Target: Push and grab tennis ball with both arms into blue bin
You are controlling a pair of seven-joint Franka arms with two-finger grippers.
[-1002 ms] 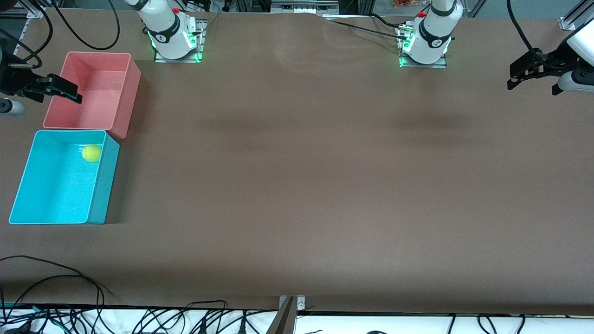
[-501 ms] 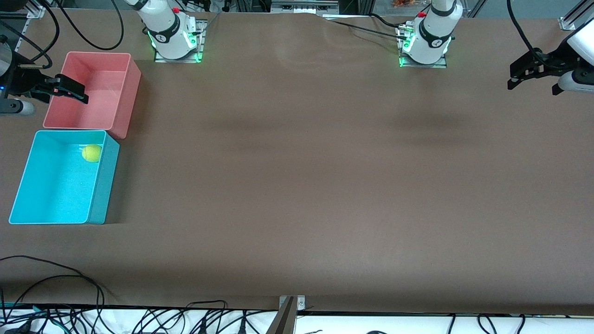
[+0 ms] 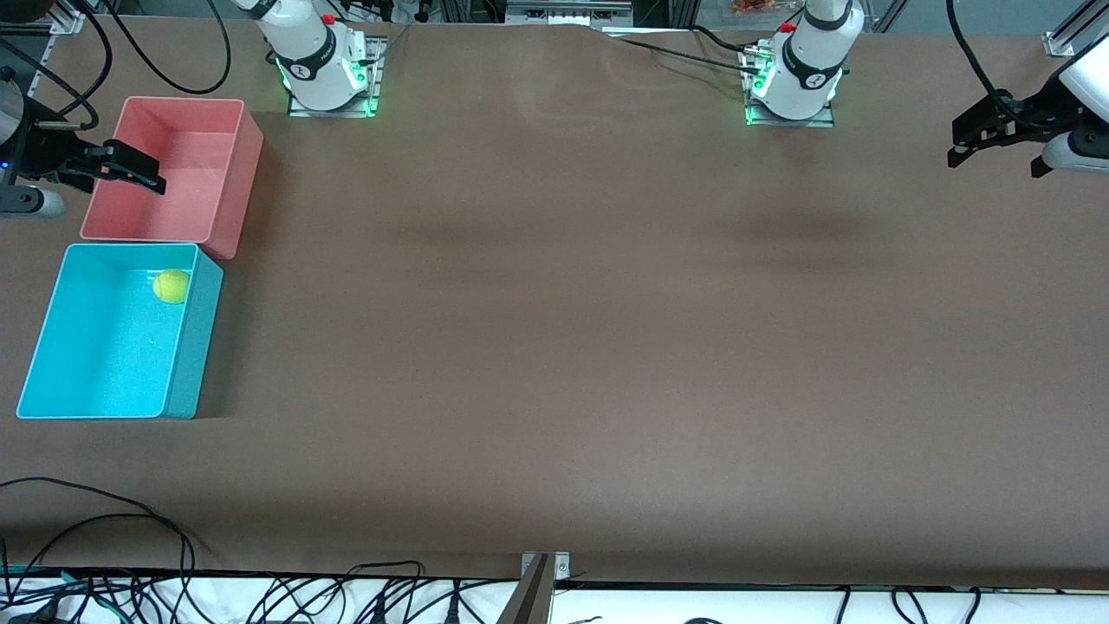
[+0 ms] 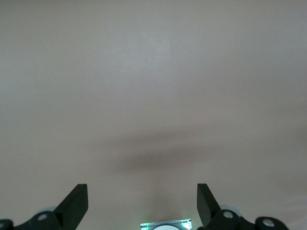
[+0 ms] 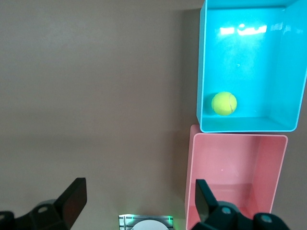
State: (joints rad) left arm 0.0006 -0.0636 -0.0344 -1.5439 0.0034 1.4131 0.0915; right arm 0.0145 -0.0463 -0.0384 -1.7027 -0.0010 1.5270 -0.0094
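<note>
1. We see the tennis ball (image 3: 171, 286) lying inside the blue bin (image 3: 52, 303), on the bin's floor in the corner that faces the pink bin and the middle of the table; nothing is touching it.
2. In the right wrist view the tennis ball (image 5: 224, 103) rests close to the blue bin's (image 5: 205, 67) wall that runs along the pink bin (image 5: 276, 177), a small dark mark showing on its fuzz.
3. The blue bin stands at the right arm's end of the table, nearer the front camera than the pink bin (image 3: 247, 165); the two tubs sit side by side, walls just about touching.
4. We find the right gripper (image 3: 117, 166) up in the air over the pink bin's outer rim, at the table's edge on the right arm's end. Its fingers (image 5: 72, 203) are spread wide with nothing between them.
5. The left gripper (image 3: 975, 139) hangs over the bare brown table (image 3: 563, 347) near the corner by the left arm's end, waiting. Its fingers (image 4: 74, 205) stand wide apart as well, holding nothing, with only tabletop below.
6. Both white arm bases glow green along the table's top edge, well apart from the bins.
</note>
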